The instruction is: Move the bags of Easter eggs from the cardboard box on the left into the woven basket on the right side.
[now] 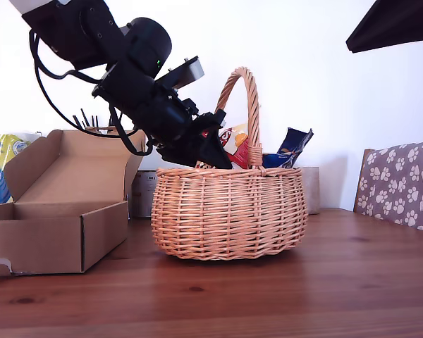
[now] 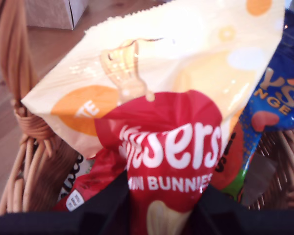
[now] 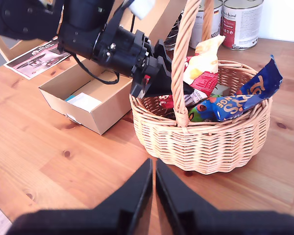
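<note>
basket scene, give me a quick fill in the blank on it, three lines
1. My first end effector is shut on the cream and ____ bag.
2. That bag hangs over the ____, not the box.
3. The jaws of my second end effector are ____.

Missing words: red; basket; shut

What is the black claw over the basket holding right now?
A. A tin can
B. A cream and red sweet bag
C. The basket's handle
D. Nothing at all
B: the first wrist view shows my first claw gripping the cream and red sweet bag above the woven basket, beside a blue bag.
</note>
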Controlling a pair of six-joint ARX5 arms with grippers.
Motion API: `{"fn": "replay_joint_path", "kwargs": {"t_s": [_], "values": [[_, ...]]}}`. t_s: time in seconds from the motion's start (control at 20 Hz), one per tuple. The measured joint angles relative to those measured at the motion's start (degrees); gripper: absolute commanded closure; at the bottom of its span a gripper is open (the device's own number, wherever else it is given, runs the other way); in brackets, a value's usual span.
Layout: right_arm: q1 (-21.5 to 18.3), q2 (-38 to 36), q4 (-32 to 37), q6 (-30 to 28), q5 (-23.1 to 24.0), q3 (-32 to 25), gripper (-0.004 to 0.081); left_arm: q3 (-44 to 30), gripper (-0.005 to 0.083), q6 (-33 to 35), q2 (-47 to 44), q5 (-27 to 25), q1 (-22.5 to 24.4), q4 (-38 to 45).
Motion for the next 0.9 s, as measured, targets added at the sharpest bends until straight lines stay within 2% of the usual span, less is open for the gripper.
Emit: {"fn": "replay_joint_path", "kwargs": {"t_s": [0.05,0.25,0.4,0.45,0.5,0.7,0.75,0.9], "values": [[0.0,0.0,0.0,0.0,0.0,0.0,0.0782,1.0,0.0038,0.0,0.0,0.0,0.0,-3.0],[0.0,0.0,0.0,0.0,0.0,0.0,0.0782,8.6,0.0047,0.7,0.0,-2.1,0.0,-18.0],[0.0,0.0,0.0,0.0,0.0,0.0,0.0782,13.7,0.0066,1.4,-0.1,-2.3,0.0,-26.0],[0.0,0.0,0.0,0.0,0.0,0.0,0.0782,14.1,0.0116,1.6,-0.5,-2.3,0.0,-27.5],[0.0,0.0,0.0,-0.2,0.0,0.0,0.0782,14.1,0.0219,1.6,-1.2,-2.3,0.0,-29.2],[0.0,0.0,0.0,-1.5,1.1,0.0,0.0782,14.1,0.0763,1.6,-4.8,-2.5,0.1,-36.2],[0.0,0.0,0.0,-1.5,1.6,0.0,0.0782,14.1,0.0793,1.8,-5.7,-2.5,0.2,-37.6],[0.0,0.1,0.0,-1.6,3.3,0.0,0.0782,13.7,0.0793,1.9,-7.2,-2.1,1.0,-38.2]]}}
